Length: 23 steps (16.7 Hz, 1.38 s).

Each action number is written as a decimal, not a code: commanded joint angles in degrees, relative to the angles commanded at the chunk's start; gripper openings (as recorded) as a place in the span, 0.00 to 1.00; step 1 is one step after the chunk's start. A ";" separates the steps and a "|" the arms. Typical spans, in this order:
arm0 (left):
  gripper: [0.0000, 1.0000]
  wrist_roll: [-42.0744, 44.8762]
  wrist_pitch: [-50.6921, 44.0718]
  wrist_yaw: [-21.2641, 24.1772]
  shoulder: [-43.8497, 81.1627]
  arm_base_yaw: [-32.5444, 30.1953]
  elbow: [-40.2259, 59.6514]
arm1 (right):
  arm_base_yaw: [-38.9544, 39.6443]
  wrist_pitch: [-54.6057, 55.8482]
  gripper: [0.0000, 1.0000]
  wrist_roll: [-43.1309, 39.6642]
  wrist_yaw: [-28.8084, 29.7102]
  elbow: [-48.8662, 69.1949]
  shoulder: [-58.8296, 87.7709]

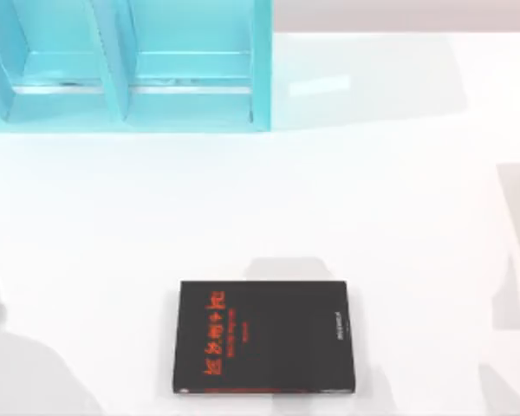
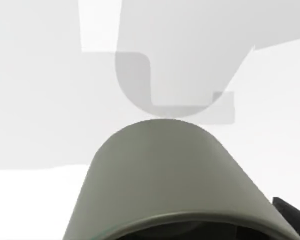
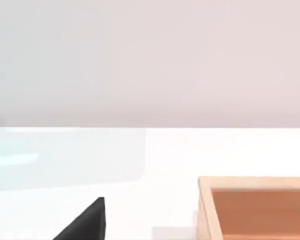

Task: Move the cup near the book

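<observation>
I see the book lying flat on the white table, near the front edge. It is black, with big red letters and small white print that I cannot read. A blue shelf stands at the back left. In my left wrist view the grey-green cup sits very close. I cannot tell how either gripper's fingers stand. My right wrist view has a wooden box.

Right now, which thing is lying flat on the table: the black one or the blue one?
The black book with red lettering lies flat near the table's front edge. The turquoise shelf rack stands upright with dividers at the back left corner.
</observation>
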 joint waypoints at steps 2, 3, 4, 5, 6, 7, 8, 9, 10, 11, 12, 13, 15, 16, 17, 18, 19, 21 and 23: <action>0.00 -2.63 0.82 0.66 -1.39 -1.74 0.06 | 0.00 0.00 1.00 0.00 0.00 0.00 0.00; 0.00 -4.85 1.17 1.03 -2.12 -3.03 0.12 | 0.00 0.00 1.00 0.00 0.00 0.00 0.00; 0.00 -7.54 1.46 1.40 -2.79 -4.48 0.18 | 0.00 0.00 1.00 0.00 0.00 0.00 0.00; 0.00 -11.00 1.50 1.69 -3.13 -6.04 0.24 | 0.00 0.00 1.00 0.00 0.00 0.00 0.00; 0.00 -14.88 1.42 1.92 -3.34 -7.60 0.28 | 0.00 0.00 1.00 0.00 0.00 0.00 0.00; 0.00 -19.15 1.23 2.11 -3.43 -9.17 0.31 | 0.00 0.00 1.00 0.00 0.00 0.00 0.00; 0.00 -24.06 0.96 2.21 -3.50 -10.78 0.27 | 0.00 0.00 1.00 0.00 0.00 0.00 0.00; 0.00 -29.17 0.71 2.28 -3.57 -12.38 0.16 | 0.00 0.00 1.00 0.00 0.00 0.00 0.00; 0.00 -34.44 0.48 2.32 -3.66 -13.97 -0.01 | 0.00 0.00 1.00 0.00 0.00 0.00 0.00; 0.00 -39.54 0.31 2.31 -3.86 -15.53 -0.24 | 0.00 0.00 1.00 0.00 0.00 0.00 0.00; 0.00 -44.41 0.17 2.28 -4.12 -17.09 -0.50 | 0.00 0.00 1.00 0.00 0.00 0.00 0.00; 0.00 -49.07 0.04 2.23 -4.41 -18.64 -0.75 | 0.00 0.00 1.00 0.00 0.00 0.00 0.00; 0.00 -56.94 -0.45 1.98 -4.51 -21.46 -1.01 | 0.00 0.00 1.00 0.00 0.00 0.00 0.00; 0.00 -60.52 -0.72 1.79 -4.51 -22.84 -1.11 | 0.00 0.00 1.00 0.00 0.00 0.00 0.00; 0.00 -64.17 -0.91 1.55 -4.65 -24.32 -1.27 | 0.00 0.00 1.00 0.00 0.00 0.00 0.00; 0.00 -68.09 -1.03 1.28 -4.87 -25.83 -1.39 | 0.00 0.00 1.00 0.00 0.00 0.00 0.00; 0.00 -72.22 -1.10 0.99 -5.14 -27.36 -1.49 | 0.00 0.00 1.00 0.00 0.00 0.00 0.00; 0.00 -80.43 -1.09 0.42 -5.82 -30.64 -1.42 | 0.00 0.00 1.00 0.00 0.00 0.00 0.00; 0.00 -86.97 -0.99 -0.06 -6.58 -34.37 -1.14 | 0.00 0.00 1.00 0.00 0.00 0.00 0.00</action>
